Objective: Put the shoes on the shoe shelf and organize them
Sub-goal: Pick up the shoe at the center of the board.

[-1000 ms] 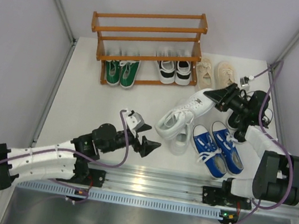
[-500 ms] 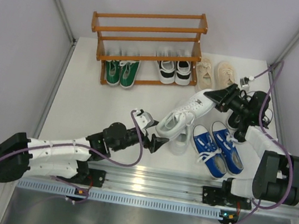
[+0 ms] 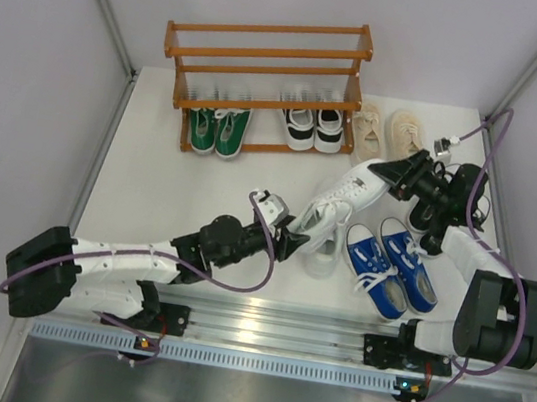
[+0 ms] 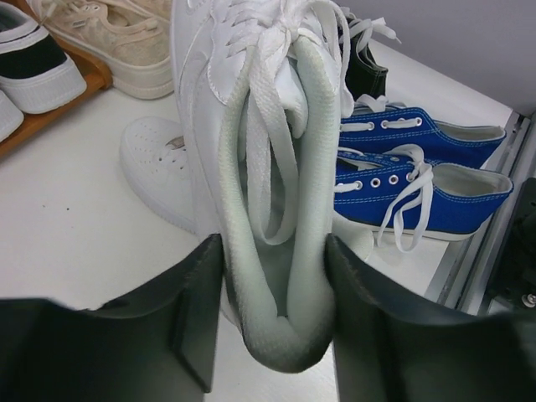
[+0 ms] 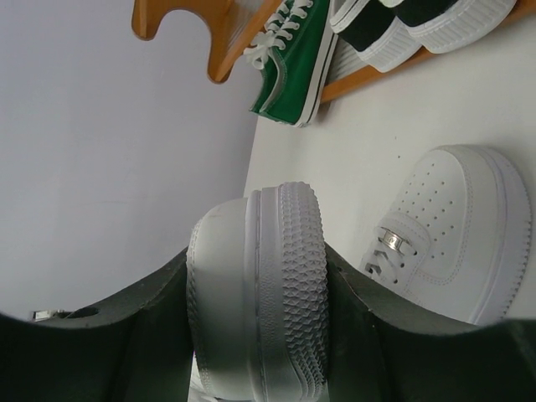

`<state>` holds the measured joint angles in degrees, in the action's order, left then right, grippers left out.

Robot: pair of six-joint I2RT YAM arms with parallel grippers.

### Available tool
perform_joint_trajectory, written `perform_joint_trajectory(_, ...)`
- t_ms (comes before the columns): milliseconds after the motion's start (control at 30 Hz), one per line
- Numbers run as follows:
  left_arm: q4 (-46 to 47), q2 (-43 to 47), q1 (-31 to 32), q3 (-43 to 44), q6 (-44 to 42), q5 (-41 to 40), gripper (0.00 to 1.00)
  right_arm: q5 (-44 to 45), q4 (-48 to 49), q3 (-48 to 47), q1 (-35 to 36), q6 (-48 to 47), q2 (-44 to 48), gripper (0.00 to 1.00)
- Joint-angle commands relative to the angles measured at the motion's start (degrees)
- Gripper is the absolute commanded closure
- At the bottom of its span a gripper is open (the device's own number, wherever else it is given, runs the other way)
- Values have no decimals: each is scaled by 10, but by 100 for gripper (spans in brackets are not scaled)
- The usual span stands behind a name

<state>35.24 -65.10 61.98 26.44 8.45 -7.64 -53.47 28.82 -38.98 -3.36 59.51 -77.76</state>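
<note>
A plain white sneaker (image 3: 339,202) hangs tilted between my two grippers. My right gripper (image 3: 389,174) is shut on its toe; the toe sole fills the lower middle of the right wrist view (image 5: 285,310). My left gripper (image 3: 290,243) is shut on its heel collar (image 4: 276,251), which is squeezed between the jaws. Its mate (image 3: 320,259) lies on the table below. The shoe shelf (image 3: 266,59) stands at the back, with green shoes (image 3: 216,130) and black-and-white shoes (image 3: 315,127) on its bottom tier.
Beige shoes (image 3: 388,130) sit right of the shelf. Blue canvas shoes (image 3: 392,265) lie at the front right, near the rail. Black canvas shoes (image 3: 429,210) are mostly hidden behind my right arm. Grey walls close in on both sides.
My left arm has reached right to the white sneaker's heel and its jaws have closed on the collar. My right gripper has kept hold of the toe.
</note>
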Motion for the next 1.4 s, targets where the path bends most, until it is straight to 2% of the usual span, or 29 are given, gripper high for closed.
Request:
perform_joint_trajectory(0, 53, -19, 1, 29, 10, 22, 59, -25, 43, -7, 2, 40, 26, 100)
perform_joint_trajectory(67, 52, -26, 2, 26, 15, 22, 75, -25, 43, -6, 2, 38, 26, 100)
perform_joint_trajectory(100, 52, -27, 1, 25, 15, 21, 91, -26, 43, -7, 2, 39, 26, 100)
perform_joint_trajectory(133, 53, -27, 1, 24, 16, 19, 100, -26, 43, -6, 2, 37, 25, 100)
perform_joint_trajectory(600, -21, 60, -5, 5, 43, -2, 100, -26, 29, -11, 5, 19, 18, 100)
perform_joint_trajectory(633, -25, 61, -5, 4, 53, 0, 98, -26, 30, -12, 5, 19, 17, 100)
perform_joint_trajectory(667, -28, 61, -5, 1, 56, 2, 71, -26, 30, -11, 5, 19, 17, 100)
perform_joint_trajectory(700, -36, 61, -5, 0, 60, 5, 56, -27, 32, -11, 6, 21, 18, 100)
perform_joint_trajectory(733, -38, 60, -5, -4, 65, 17, 45, -27, 32, -12, 6, 22, 18, 100)
perform_joint_trajectory(767, -38, 60, -5, -8, 66, 22, 30, -28, 32, -11, 6, 23, 17, 100)
perform_joint_trajectory(833, -37, 63, -5, -15, 68, 27, 18, -28, 33, -11, 6, 22, 18, 100)
perform_joint_trajectory(933, -37, 68, -5, -30, 65, 30, 12, -29, 33, -11, 5, 23, 19, 100)
perform_joint_trajectory(1167, -22, 61, -5, -38, 47, 25, 12, -29, 34, -12, 7, 22, 15, 100)
perform_joint_trajectory(1367, 3, 13, -5, -7, 46, 9, 17, -29, 32, -11, 8, 20, 16, 100)
